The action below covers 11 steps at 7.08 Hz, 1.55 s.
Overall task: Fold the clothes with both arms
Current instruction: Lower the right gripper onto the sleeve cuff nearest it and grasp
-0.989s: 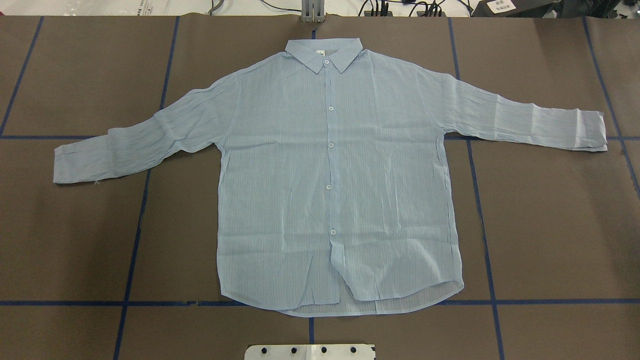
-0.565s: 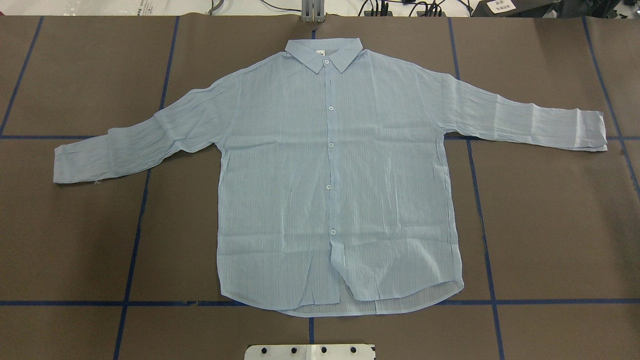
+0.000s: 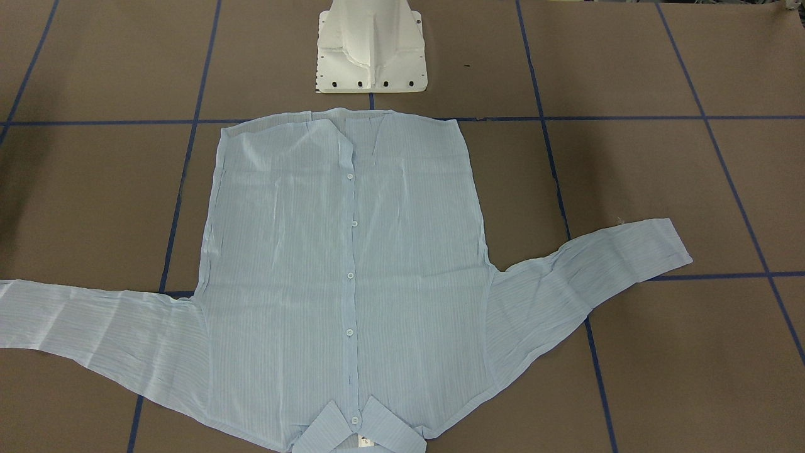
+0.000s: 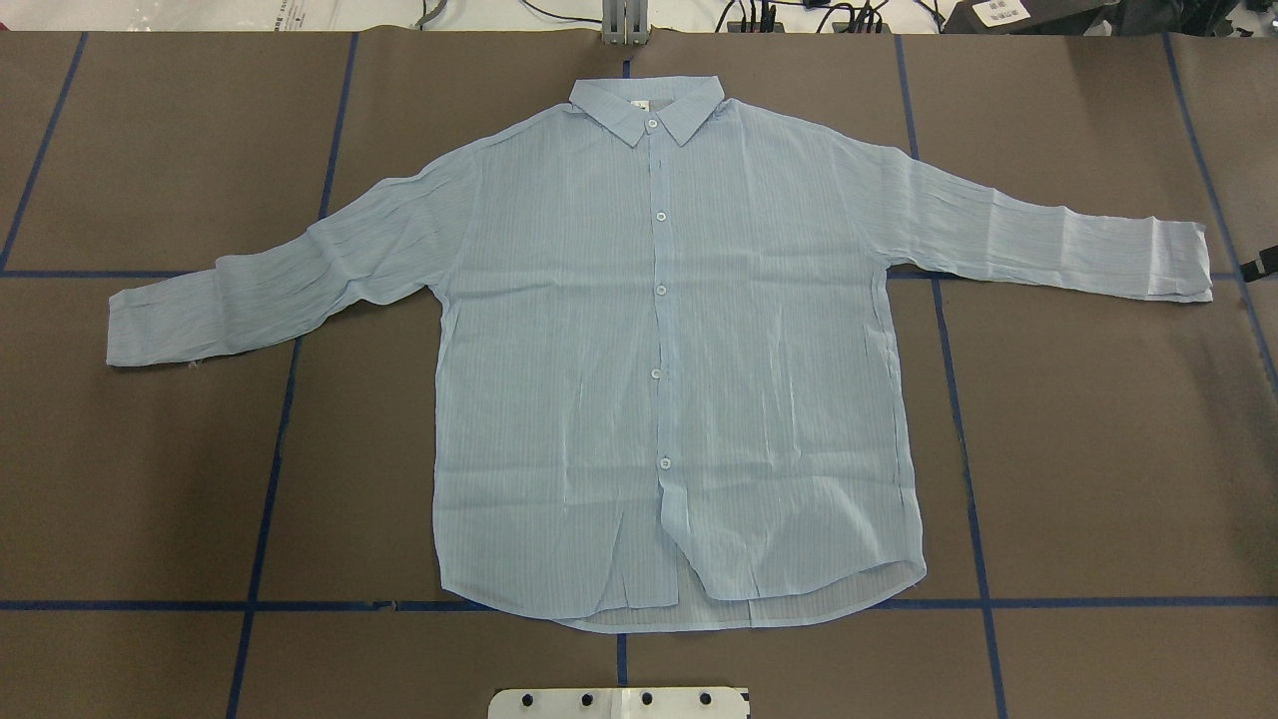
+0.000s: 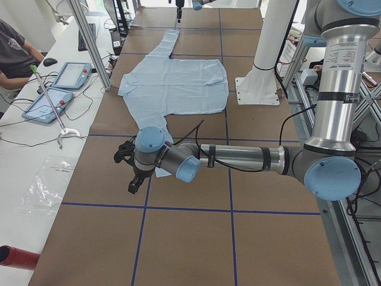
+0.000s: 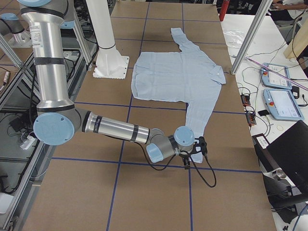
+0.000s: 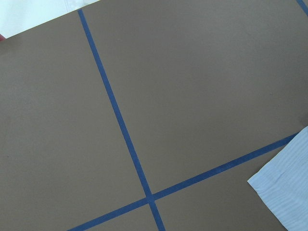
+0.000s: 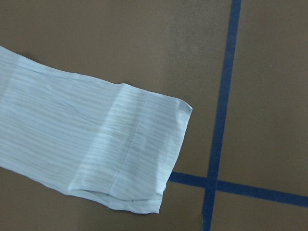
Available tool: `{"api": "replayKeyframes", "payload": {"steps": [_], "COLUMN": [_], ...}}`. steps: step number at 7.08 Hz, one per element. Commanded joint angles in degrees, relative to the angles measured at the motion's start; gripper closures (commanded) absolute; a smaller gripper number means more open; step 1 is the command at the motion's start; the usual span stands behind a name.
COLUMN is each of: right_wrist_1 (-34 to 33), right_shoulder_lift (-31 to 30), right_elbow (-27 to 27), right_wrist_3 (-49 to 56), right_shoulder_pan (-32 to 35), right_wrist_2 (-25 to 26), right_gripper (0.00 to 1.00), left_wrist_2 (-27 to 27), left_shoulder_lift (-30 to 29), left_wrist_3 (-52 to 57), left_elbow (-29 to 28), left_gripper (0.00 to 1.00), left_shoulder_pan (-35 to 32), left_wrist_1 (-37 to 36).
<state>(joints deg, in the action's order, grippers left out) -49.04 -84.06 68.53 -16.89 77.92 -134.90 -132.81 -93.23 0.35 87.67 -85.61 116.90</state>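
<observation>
The clothes are one pale-blue striped button-up shirt (image 4: 559, 379), spread flat and face up on the brown table, collar (image 4: 647, 105) at the far edge and both sleeves stretched out. In the exterior left view my left gripper (image 5: 130, 171) hovers well above the table beside the left cuff (image 4: 135, 325); I cannot tell its state. The left wrist view catches only that cuff's corner (image 7: 288, 192). My right gripper (image 6: 199, 147) hangs just past the right cuff (image 8: 139, 159), and a black bit of it (image 4: 1266, 262) shows at the overhead view's right edge. Its jaws are open.
Blue tape lines (image 4: 270, 479) grid the brown table cover. The white pedestal base (image 3: 371, 50) stands just behind the shirt's hem. A side table with tablets (image 5: 59, 83), cables and a seated person (image 5: 15, 50) runs along the far edge.
A black part of the right gripper has come into the overhead view's right edge near the right cuff. The shirt lies unchanged.
</observation>
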Motion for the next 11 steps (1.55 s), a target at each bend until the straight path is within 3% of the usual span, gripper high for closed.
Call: {"api": "replayKeyframes", "payload": {"steps": [1,4,8,9,11], "right_wrist_1": [0.09,0.0,-1.32,-2.45,-3.69], "right_shoulder_lift": [2.31,3.46,3.63,4.16,4.43], "right_elbow": [-1.9,-3.58,-4.72,-4.72,-4.72], "right_wrist_3": [-1.74,-1.83,-1.92,-1.92,-1.84], "right_shoulder_pan": [-2.84,-4.53,-4.53,-4.53,-4.7], "right_wrist_2": [0.95,3.32,3.33,3.33,3.33], "right_gripper": [0.0,0.02,0.17,0.26,0.27], "left_wrist_2": [0.09,0.09,0.09,0.09,0.09], "left_shoulder_lift": [-0.02,-0.11,-0.2,-0.11,-0.2], "left_wrist_3": [0.01,0.01,0.01,0.01,0.01], "left_elbow": [-0.3,-0.22,-0.22,-0.22,-0.22], "left_gripper": [0.0,0.0,0.0,0.0,0.0], "left_shoulder_pan": [0.0,0.0,0.0,0.0,0.0], "left_wrist_1": [0.17,0.17,0.17,0.17,0.17]}}
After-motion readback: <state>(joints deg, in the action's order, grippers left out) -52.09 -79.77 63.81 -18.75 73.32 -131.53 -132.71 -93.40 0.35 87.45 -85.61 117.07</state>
